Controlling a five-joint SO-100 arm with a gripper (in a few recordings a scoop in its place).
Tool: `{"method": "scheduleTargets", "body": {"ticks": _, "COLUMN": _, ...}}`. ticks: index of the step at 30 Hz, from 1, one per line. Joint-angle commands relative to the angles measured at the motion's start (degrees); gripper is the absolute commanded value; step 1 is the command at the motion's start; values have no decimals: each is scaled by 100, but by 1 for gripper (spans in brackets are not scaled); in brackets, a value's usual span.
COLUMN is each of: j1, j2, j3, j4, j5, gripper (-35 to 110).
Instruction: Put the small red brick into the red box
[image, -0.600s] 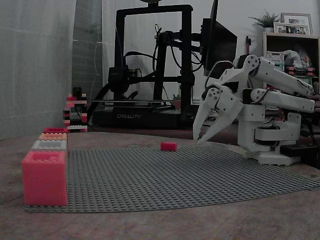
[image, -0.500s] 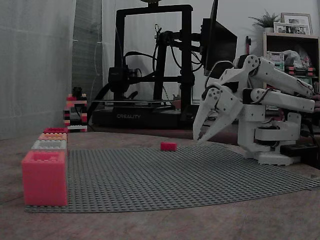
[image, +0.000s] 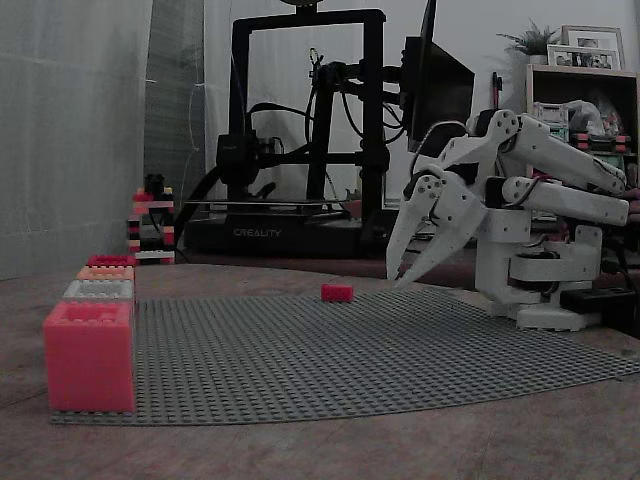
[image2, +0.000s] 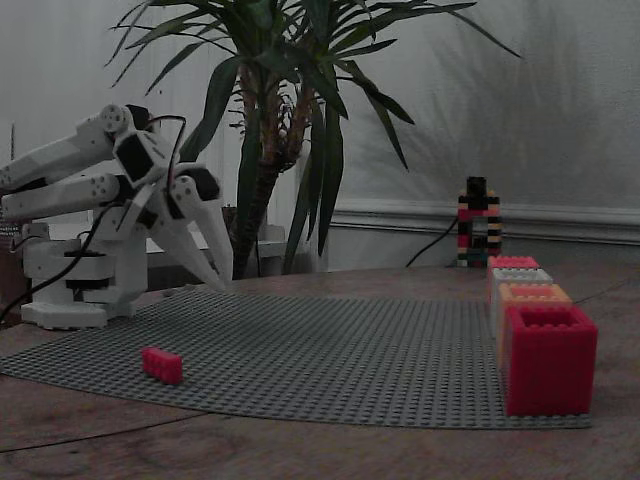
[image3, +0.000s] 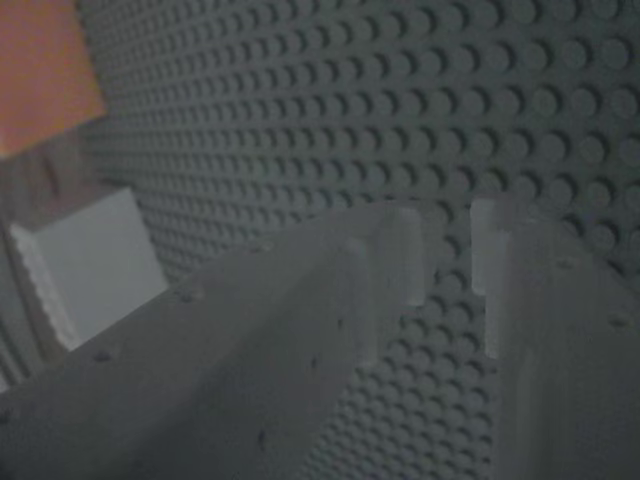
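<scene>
Down below my tool and a bit off to its side, the small red brick lies flat on the grey studded mat, with nothing touching it. My tool hangs above the mat, tips pointing down, with its fingers shut and nothing held. So I think the job has hardly begun: I have yet to reach the brick, grab it and carry it. The red box waits far from my tool, at the back of the row of boxes, behind the pink box. It all sits on the counter.
</scene>
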Motion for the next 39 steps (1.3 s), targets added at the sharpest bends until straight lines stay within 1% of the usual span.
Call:
{"method": "scheduleTargets", "body": {"ticks": 1, "j1": -141, "j2": 79, "j3": 0, "j4": 123, "j5": -18, "gripper": 0}}
{"method": "scheduleTargets", "body": {"ticks": 5, "j1": -132, "j2": -211, "j3": -88, "j4": -176, "j5": -149, "gripper": 0}}
{"method": "scheduleTargets", "body": {"ticks": 9, "j1": -132, "j2": -1433, "j3": -729, "j4": -870, "j5": -123, "gripper": 0}}
{"method": "scheduleTargets", "body": {"ticks": 11, "j1": -132, "j2": -2127, "j3": -1301, "j4": -1028, "j5": -264, "gripper": 0}}
{"method": "scheduleTargets", "body": {"ticks": 13, "j1": -132, "j2": -2760, "j3": -1854, "j4": -1037, "j5": -940, "gripper": 0}}
{"method": "scheduleTargets", "body": {"ticks": 17, "j1": 211, "j2": -3744, "j3": -2760, "j4": -932, "j5": -2971, "gripper": 0}}
{"method": "scheduleTargets", "body": {"ticks": 19, "j1": 501, "j2": -4131, "j3": -3094, "j4": -800, "j5": -4078, "gripper": 0}}
{"method": "scheduleTargets", "body": {"ticks": 22, "j1": 1055, "j2": -4623, "j3": -3489, "j4": -580, "j5": -5133, "gripper": 0}}
{"method": "scheduleTargets", "body": {"ticks": 26, "j1": 1969, "j2": -5186, "j3": -3735, "j4": -677, "j5": -6592, "gripper": 0}}
{"method": "scheduleTargets", "body": {"ticks": 34, "j1": 3445, "j2": -6196, "j3": -4184, "j4": -686, "j5": -8648, "gripper": 0}}
{"method": "scheduleTargets", "body": {"ticks": 39, "j1": 4052, "j2": -6776, "j3": -4579, "j4": -694, "j5": -9466, "gripper": 0}}
